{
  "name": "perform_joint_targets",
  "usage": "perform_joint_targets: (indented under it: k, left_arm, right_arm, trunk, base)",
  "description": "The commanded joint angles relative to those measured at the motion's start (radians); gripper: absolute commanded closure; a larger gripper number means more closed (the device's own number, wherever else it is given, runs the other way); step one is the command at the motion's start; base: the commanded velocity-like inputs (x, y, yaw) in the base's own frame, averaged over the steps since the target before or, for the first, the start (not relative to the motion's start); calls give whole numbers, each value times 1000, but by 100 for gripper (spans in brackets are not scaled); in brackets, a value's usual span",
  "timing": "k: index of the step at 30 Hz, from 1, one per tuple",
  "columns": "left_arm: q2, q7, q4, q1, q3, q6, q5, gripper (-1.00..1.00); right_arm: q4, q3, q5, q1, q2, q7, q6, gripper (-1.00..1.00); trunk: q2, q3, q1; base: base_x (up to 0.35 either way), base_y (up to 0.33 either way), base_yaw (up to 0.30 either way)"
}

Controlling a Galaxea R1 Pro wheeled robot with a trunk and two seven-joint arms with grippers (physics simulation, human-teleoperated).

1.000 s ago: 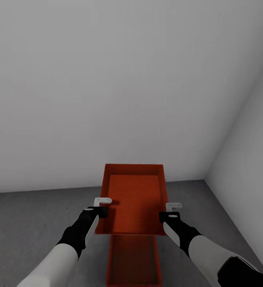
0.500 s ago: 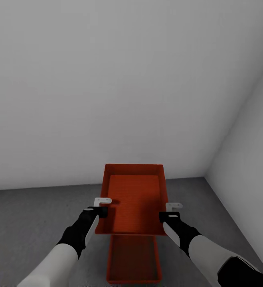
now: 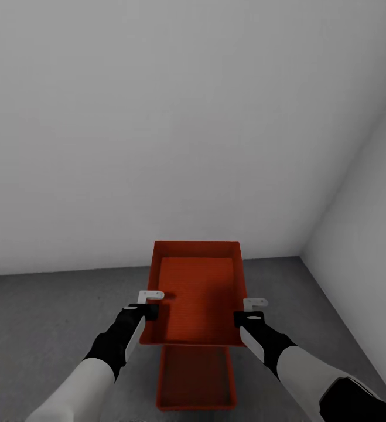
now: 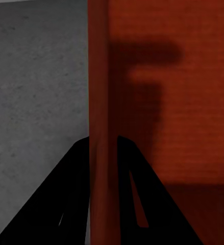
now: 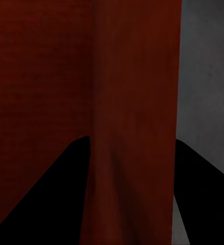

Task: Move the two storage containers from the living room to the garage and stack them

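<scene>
Both claws, left claw and right claw, are clamped on the upper container's side walls, held above and slightly beyond the lower container on the garage floor (long axes matching).

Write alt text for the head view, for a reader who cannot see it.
Two arms hold a red-orange rectangular plastic bin by its side walls, left tool and right tool each pinching a wall, above a matching second bin on the dark grey speckled concrete floor. Plain white walls meet in a corner behind.
</scene>
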Motion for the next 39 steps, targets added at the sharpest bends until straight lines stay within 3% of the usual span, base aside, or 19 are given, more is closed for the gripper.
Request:
perform_joint_targets:
  k: [1,39]
  left_arm:
    - [-2,29,-2,1,-2,9,-38,100]
    - [-4,29,-2,1,-2,9,-38,100]
  right_arm:
    - [0,-8,4,-2,4,-9,9,100]
    - [0,-8,4,-2,1,-9,8,100]
  trunk:
    - [-2,-3,0]
    - [-2,-64,0]
  base:
    - [0,0,0]
    - [0,0,0]
